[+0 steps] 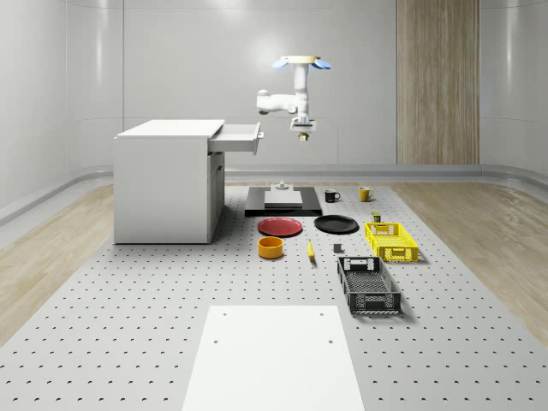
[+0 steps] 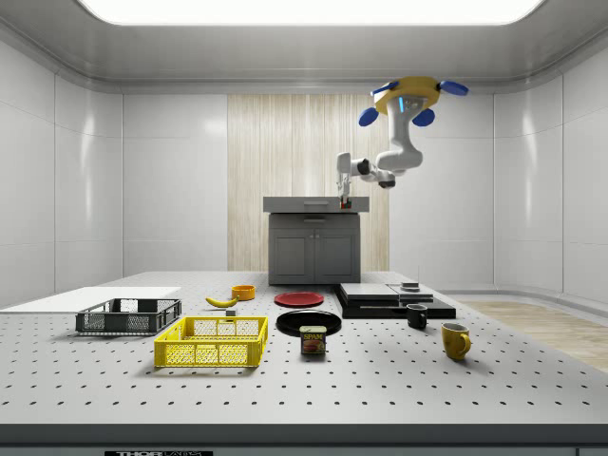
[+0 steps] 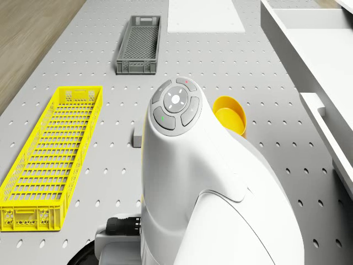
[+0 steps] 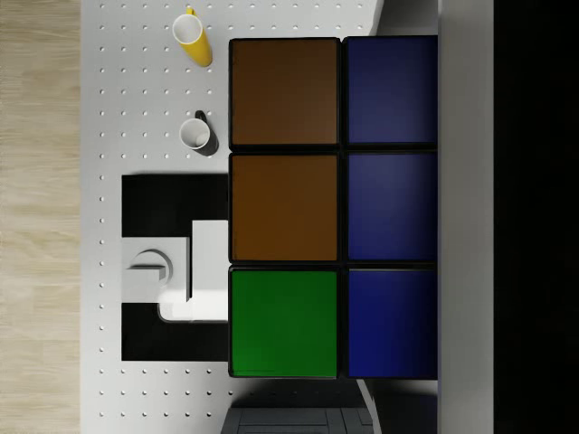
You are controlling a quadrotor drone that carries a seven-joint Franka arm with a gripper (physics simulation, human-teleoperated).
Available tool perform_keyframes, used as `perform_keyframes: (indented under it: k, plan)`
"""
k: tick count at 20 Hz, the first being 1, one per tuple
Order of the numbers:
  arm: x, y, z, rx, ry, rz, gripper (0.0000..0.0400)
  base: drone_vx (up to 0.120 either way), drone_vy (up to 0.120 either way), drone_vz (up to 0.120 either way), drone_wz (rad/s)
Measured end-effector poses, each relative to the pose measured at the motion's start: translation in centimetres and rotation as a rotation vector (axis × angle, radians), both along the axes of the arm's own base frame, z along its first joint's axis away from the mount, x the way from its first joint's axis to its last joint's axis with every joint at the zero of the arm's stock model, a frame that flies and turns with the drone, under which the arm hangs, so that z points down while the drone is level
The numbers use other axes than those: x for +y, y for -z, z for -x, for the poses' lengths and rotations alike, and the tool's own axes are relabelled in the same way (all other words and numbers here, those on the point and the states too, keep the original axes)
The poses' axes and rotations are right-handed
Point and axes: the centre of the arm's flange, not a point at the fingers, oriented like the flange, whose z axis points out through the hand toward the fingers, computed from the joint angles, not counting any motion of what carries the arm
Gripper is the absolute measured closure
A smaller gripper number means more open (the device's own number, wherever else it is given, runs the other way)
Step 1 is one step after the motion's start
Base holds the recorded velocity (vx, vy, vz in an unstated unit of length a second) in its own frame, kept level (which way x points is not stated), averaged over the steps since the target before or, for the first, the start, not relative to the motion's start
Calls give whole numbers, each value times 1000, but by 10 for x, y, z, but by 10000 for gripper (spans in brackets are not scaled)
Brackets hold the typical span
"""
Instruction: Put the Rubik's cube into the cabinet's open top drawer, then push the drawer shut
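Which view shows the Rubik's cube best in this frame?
The wrist view: the cube sits close up, with brown, green and blue stickers plain. In the whole-scene view it is a small speck at the pincer, beside the open drawer; in the side view I cannot make it out.

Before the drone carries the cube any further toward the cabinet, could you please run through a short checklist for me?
1. Rubik's cube held at the gripper: ok.
2. Top drawer open: ok.
3. Gripper over the drawer: not ok; it hangs beside the drawer front, on the whole-scene view's right.
4. Gripper above drawer rim height: cannot tell.
5. Drone hovering well above the cabinet: ok.
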Motion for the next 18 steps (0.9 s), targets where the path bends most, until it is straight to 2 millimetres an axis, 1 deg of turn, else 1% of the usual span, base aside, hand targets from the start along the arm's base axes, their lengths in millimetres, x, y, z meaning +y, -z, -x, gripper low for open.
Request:
perform_keyframes:
  k: [17,18]
  plan:
    - [0,0,0,0,0,0,75,0,-120,120,0]
    - [0,0,0,0,0,0,75,0,-120,40,0]
